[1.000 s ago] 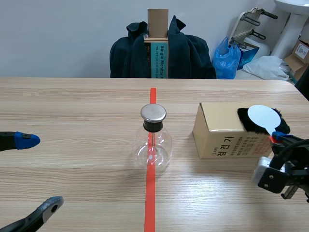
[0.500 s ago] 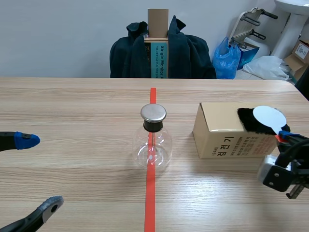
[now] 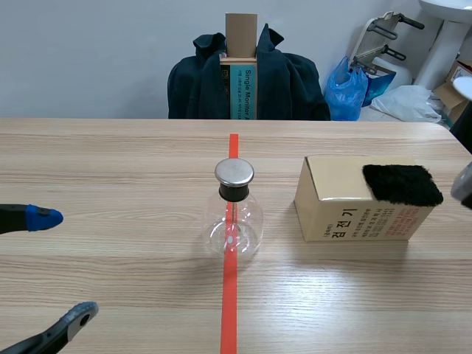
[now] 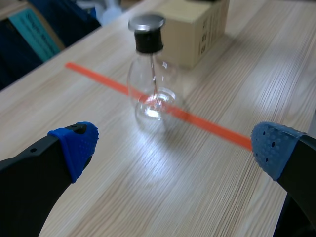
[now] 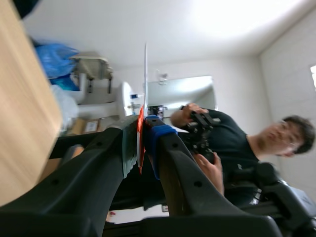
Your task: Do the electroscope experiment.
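The electroscope, a round glass flask [image 3: 234, 221] with a black neck and a metal cap [image 3: 234, 172], stands on the red tape line at the table's middle. Beside it a cardboard box [image 3: 346, 203] carries a black fur pad [image 3: 402, 184]. My left gripper [image 3: 55, 269] is open, low on the left and well short of the flask [image 4: 153, 94], with nothing between its fingers. In the right wrist view my right gripper [image 5: 143, 129] is shut on the red handle of a thin white disc [image 5: 145, 74], held edge-on and raised off the table. Only the disc's rim [image 3: 464, 87] shows at the scene's right edge.
A chair draped with a dark jacket [image 3: 247, 77] stands behind the table's far edge. Blue bags and boxes [image 3: 350, 88] lie on the floor at the back right. A person in a dark shirt [image 5: 237, 148] appears behind my right gripper. The table's edge [image 5: 19, 98] runs beside it.
My right arm has lifted the white disc off the black fur pad and swung up and out past the scene's right edge. The left arm, the flask and the box have stayed put.
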You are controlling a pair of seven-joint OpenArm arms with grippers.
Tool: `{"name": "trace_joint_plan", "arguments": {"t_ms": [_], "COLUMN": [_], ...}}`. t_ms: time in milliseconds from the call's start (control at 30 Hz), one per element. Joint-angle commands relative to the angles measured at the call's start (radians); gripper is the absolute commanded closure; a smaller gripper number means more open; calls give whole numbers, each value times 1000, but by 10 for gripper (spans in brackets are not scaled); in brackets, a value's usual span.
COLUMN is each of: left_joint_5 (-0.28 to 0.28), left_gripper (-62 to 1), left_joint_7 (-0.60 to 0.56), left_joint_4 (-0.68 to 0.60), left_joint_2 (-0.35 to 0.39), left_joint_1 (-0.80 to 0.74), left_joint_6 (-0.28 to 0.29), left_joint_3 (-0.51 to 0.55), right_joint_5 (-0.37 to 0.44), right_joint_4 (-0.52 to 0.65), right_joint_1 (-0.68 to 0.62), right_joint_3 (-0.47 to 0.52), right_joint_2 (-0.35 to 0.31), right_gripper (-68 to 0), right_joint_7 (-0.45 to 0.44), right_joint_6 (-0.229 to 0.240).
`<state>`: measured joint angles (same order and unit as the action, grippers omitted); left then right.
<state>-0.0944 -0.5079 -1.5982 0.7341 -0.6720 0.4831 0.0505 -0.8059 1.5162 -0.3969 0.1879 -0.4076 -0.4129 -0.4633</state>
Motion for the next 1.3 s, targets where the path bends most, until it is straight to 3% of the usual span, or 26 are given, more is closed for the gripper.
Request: {"name": "trace_joint_plan", "arguments": {"t_ms": [0,133,300,467,567,733,900,1267], "left_joint_5": [-14,-25,-25,-24,-24,-23,-23,-20], "left_gripper": [-623,-623,-608,-185,-25,-27,-27,-27], "left_joint_7": [25,111,136,143,144,142,138,105], "left_joint_4": [3,69,244,441,546,679,754,781], "left_joint_2": [11,41,16,-60,-121,-224,-295,-320], "left_joint_1": [50,192,443,676,784,901,945,947], "left_joint_6": [3,10,23,80,97,101,109,103], "left_joint_3": [-33,-145,-322,-474,-542,-619,-663,-668], "right_joint_5": [29,60,81,167,191,187,155,48], "right_joint_4": [34,95,127,128,128,128,128,127], "right_joint_1": [9,9,12,15,15,17,53,164], "right_joint_3": [30,80,104,104,104,73,-2,-269], "right_joint_2": [-20,-19,-19,-19,-18,-19,-19,-19], "right_gripper": [-7,-7,-7,-7,-7,-7,-7,-7], "right_joint_7": [4,4,3,-50,-84,-111,-85,61], "right_joint_6": [-14,-14,-14,-14,-14,-14,-14,-14]}}
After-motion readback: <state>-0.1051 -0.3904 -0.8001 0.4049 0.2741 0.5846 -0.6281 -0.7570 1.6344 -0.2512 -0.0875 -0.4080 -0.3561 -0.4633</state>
